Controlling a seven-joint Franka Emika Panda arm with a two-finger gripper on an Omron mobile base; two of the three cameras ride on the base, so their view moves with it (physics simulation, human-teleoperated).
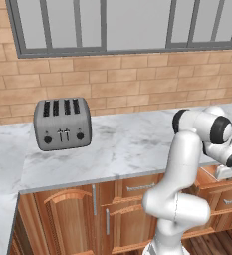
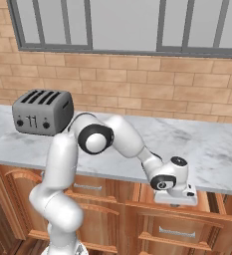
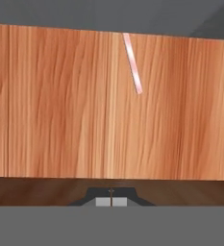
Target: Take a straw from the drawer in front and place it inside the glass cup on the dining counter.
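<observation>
Brick wall (image 1: 137, 79), grey-framed window (image 1: 122, 25), marble worktop (image 1: 122, 144).

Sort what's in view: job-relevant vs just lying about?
Job: straw, lying on the wooden floor of the open drawer; gripper, shut, empty, above the drawer.
Lying about: toaster on the brick-backed marble worktop.
</observation>
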